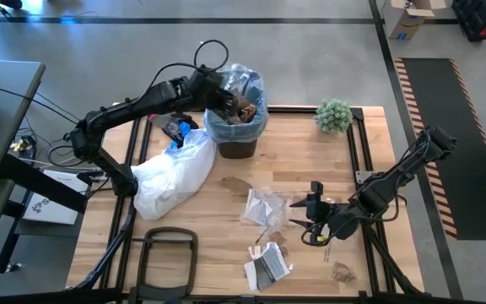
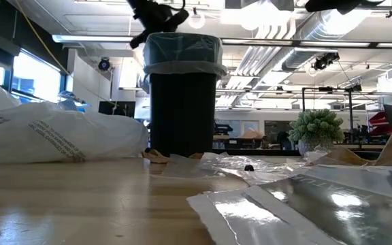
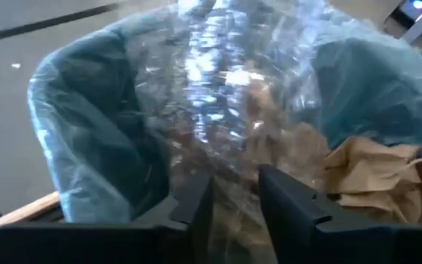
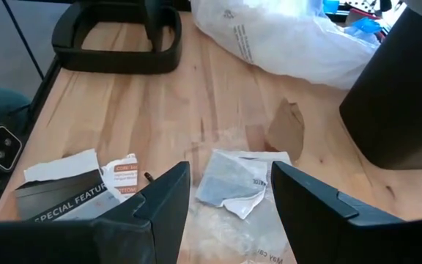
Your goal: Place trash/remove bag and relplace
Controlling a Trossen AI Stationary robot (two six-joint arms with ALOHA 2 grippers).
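High view: left gripper hangs over the bag lining the bin at the table's far edge. Left wrist view: fingers slightly apart around a clear wrapper; release fully, then lift straight. Right wrist view: right gripper open above remaining trash.

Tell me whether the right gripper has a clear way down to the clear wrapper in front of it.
Probably yes: the right gripper hangs open just above the clear wrapper on the table, with nothing between them.
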